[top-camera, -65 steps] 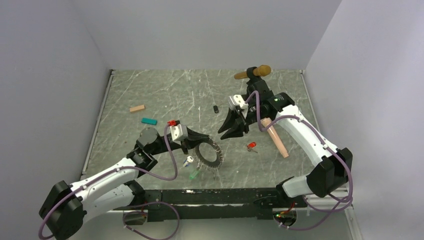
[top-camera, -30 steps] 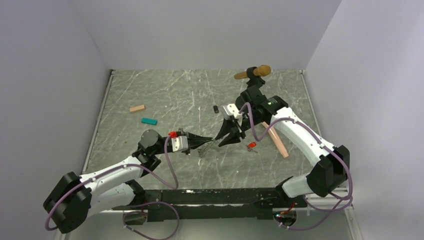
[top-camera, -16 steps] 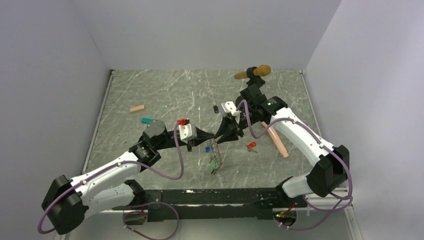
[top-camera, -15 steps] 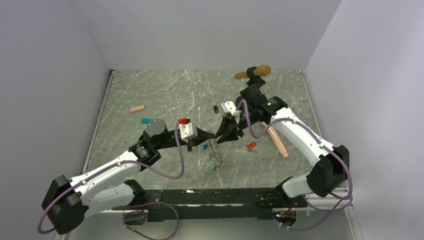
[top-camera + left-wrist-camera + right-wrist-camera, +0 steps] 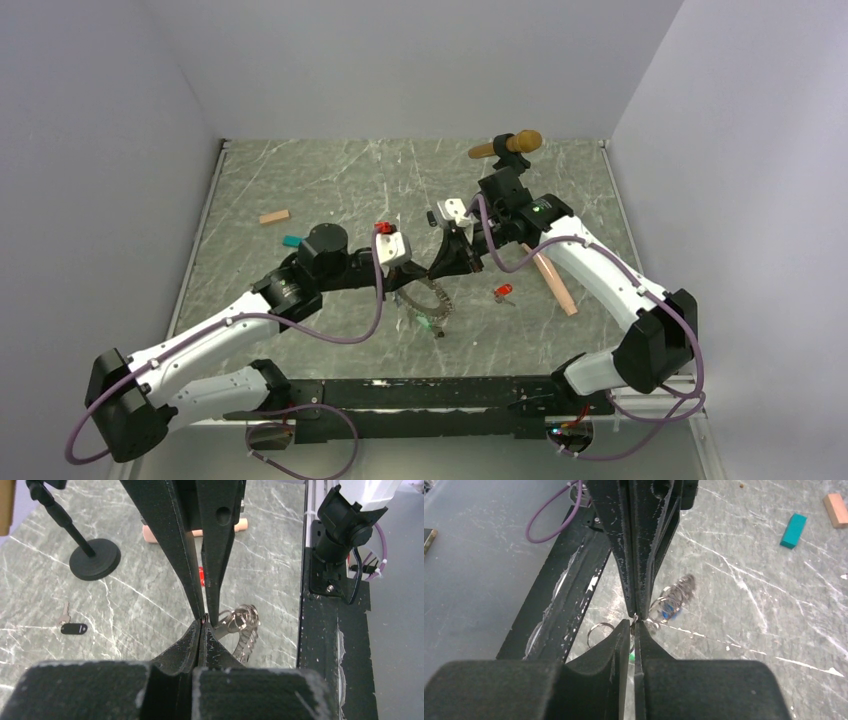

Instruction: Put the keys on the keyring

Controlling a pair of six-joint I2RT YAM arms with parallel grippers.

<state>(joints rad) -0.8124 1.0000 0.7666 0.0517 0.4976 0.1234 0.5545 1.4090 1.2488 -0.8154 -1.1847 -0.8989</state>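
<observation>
Keyring (image 5: 436, 303) hanging between two arms, left hand (image 5: 201, 626) and right hand (image 5: 634, 625) both clamped on it, tips meeting, red key (image 5: 503, 292) apart on worktop (image 5: 330, 180)

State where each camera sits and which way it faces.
Top external: high behind the robot, looking down on the table; left arm and right arm show.
Left wrist: on the left arm, looking along the left fingers at the right fingers.
Right wrist: the reverse, right fingers pointing at left fingers.
Shared: the keyring where fingers meet.
</observation>
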